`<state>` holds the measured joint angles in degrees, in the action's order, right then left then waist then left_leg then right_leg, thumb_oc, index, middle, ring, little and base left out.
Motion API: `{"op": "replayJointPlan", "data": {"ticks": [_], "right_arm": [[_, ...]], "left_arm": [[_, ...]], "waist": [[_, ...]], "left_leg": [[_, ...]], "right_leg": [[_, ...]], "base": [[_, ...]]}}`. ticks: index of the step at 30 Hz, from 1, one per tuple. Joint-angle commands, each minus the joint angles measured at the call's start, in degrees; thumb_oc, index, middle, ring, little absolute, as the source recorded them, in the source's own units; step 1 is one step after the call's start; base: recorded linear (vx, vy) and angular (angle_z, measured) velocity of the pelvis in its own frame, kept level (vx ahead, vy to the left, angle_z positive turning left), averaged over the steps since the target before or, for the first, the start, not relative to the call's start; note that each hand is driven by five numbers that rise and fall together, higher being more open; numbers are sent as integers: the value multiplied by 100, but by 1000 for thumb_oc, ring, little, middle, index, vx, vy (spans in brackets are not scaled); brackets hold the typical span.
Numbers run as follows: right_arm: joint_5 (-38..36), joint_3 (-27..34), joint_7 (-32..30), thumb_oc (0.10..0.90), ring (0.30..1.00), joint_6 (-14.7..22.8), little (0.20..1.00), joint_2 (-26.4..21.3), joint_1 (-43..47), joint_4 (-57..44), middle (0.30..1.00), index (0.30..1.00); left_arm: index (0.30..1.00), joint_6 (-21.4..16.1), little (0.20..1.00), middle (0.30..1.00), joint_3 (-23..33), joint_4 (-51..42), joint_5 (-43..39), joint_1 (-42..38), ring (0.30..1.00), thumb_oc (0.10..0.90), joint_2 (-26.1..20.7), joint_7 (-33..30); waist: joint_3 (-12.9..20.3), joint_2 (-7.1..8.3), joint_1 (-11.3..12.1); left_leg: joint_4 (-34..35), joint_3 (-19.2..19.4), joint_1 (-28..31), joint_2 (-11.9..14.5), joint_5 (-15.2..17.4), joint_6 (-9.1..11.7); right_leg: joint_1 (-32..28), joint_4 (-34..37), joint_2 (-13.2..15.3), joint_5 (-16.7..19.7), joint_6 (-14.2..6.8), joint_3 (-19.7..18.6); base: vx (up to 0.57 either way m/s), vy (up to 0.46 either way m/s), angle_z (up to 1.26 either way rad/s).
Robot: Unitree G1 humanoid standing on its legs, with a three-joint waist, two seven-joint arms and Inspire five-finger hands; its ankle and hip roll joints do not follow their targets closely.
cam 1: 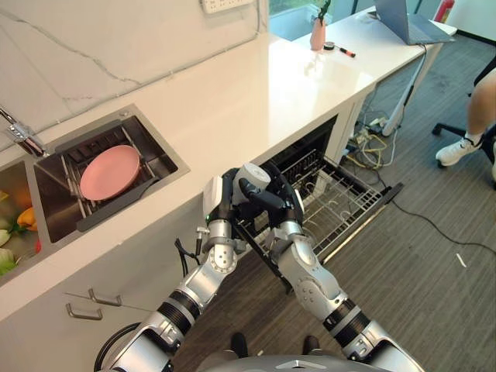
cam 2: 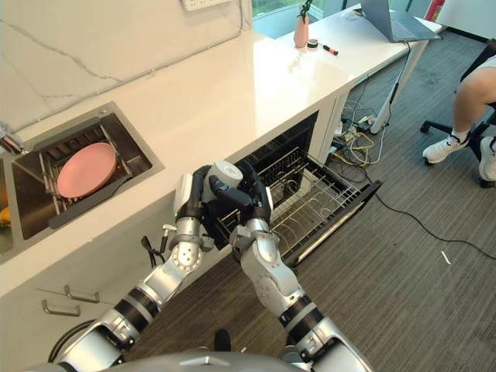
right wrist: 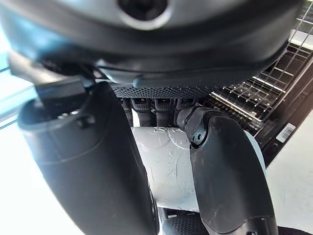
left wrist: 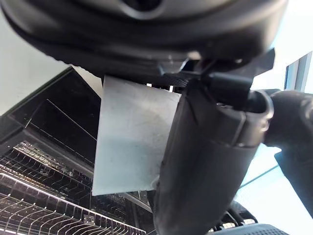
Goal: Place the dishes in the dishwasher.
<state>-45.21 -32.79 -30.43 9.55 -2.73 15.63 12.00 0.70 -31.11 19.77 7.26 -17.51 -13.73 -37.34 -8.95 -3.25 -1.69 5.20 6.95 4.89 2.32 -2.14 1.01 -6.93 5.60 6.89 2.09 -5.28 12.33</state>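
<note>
A pink vase point(cam 1: 318, 34) and a marker point(cam 1: 346, 52) sit at the bench's far end; a laptop point(cam 1: 411, 23) lies beyond, near a seated person's leg point(cam 1: 480, 108).

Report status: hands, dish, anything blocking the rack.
Left hand shut on white cup, right hand still open. Pink plate waits in sink. Dishwasher rack open, unobstructed.

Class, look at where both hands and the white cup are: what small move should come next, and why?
Probably lower the white cup toward the dishwasher rack. The left robot hand is curled round it, the right robot hand still open beside it, above the pulled-out rack's edge, not yet over its wires.
</note>
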Motion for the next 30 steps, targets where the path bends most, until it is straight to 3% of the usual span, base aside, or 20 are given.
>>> {"op": "replayJointPlan", "data": {"ticks": [1, 7, 27, 28, 29, 30], "right_arm": [[-281, -143, 233, 800, 900, 392, 900, 828, 701, 228, 900, 900], [-1191, -157, 366, 800, 900, 512, 900, 1024, 743, 510, 900, 900], [-1575, -16, 830, 800, 900, 632, 900, 1165, 1404, 1088, 900, 900], [-1624, 12, 899, 773, 860, 652, 860, 1175, 1431, 1114, 860, 860], [-1689, 28, 982, 709, 764, 669, 764, 1178, 1445, 1146, 764, 764], [-1749, 49, 1055, 568, 552, 679, 552, 1171, 1465, 1167, 552, 552]], "left_arm": [[300, -508, 300, 300, -191, 252, 222, -1434, 300, 400, 84, -182], [300, -465, 300, 300, -284, 312, 286, -1454, 300, 400, 124, -62], [300, -732, 300, 300, -692, -25, 66, -1613, 300, 400, 302, 446], [300, -766, 300, 300, -710, -65, 51, -1639, 300, 400, 309, 470], [300, -798, 300, 300, -742, -108, 18, -1646, 300, 400, 318, 517], [300, -817, 300, 300, -768, -112, -13, -1664, 300, 400, 326, 564]], "waist": [[329, 416, 146], [348, 428, 181], [373, 410, 311], [369, 412, 316], [368, 415, 322], [369, 419, 325]], "left_leg": [[-20, -182, 372, 92, 597, 140], [-20, -213, 379, 102, 605, 160], [-20, -337, 339, 104, 584, 170], [-20, -339, 338, 105, 582, 171], [-20, -342, 331, 109, 578, 174], [-20, -347, 324, 109, 578, 176]], "right_leg": [[111, -129, 462, 113, -448, 83], [88, -111, 453, 90, -441, 120], [65, -73, 457, 42, -447, 234], [66, -71, 459, 38, -450, 242], [67, -71, 459, 32, -453, 249], [69, -71, 459, 28, -456, 261]], "base": [[0, 0, 0], [1, -1, 1], [3, -3, 3], [1, -5, 3], [0, -9, 3], [0, 0, 0]]}}
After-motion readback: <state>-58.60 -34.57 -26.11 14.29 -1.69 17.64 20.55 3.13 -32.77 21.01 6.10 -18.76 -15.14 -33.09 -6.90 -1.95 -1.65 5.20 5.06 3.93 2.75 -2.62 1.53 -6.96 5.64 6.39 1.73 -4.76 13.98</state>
